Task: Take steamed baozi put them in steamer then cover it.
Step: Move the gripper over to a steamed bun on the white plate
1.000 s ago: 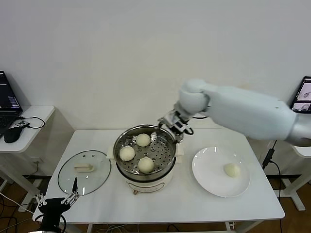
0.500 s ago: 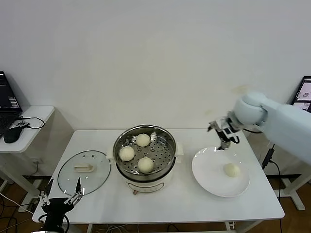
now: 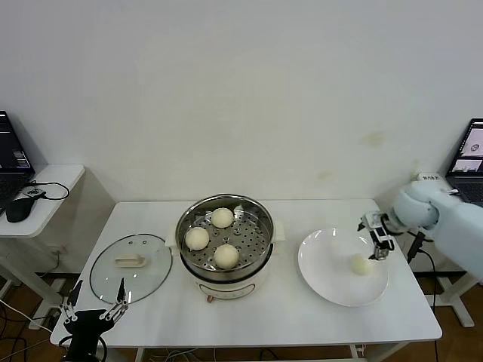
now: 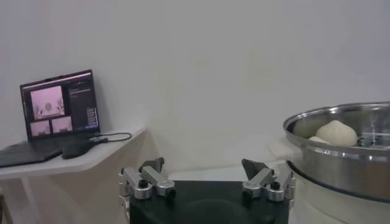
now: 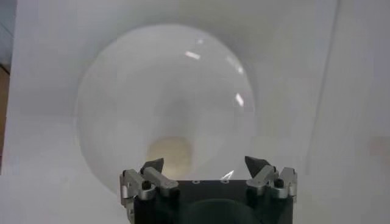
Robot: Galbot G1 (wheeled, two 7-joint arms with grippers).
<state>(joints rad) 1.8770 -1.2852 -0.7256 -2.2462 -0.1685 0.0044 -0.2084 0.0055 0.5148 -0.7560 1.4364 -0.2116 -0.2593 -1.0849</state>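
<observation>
Three cream-white baozi [image 3: 226,255] lie on the perforated tray of the steel steamer [image 3: 189,219] at the table's middle. A single baozi [image 3: 361,264] rests on the white plate [image 3: 324,264] to the right; the right wrist view shows this baozi [image 5: 170,153] just below my open right gripper [image 5: 204,163]. In the head view that right gripper [image 3: 377,237] hovers over the plate's far right rim, empty. The glass cover [image 3: 130,268] lies flat on the table, left of the steamer. My left gripper [image 3: 96,298] waits open near the table's front left corner.
A side table with a laptop [image 3: 11,158] and a mouse stands at the far left. Another laptop [image 3: 469,154] sits at the far right. In the left wrist view the steamer's rim [image 4: 341,122] is close on one side.
My right arm has swung from the steamer's far rim rightward across the table to the plate, lowering over the last baozi. The left gripper shifted only slightly.
</observation>
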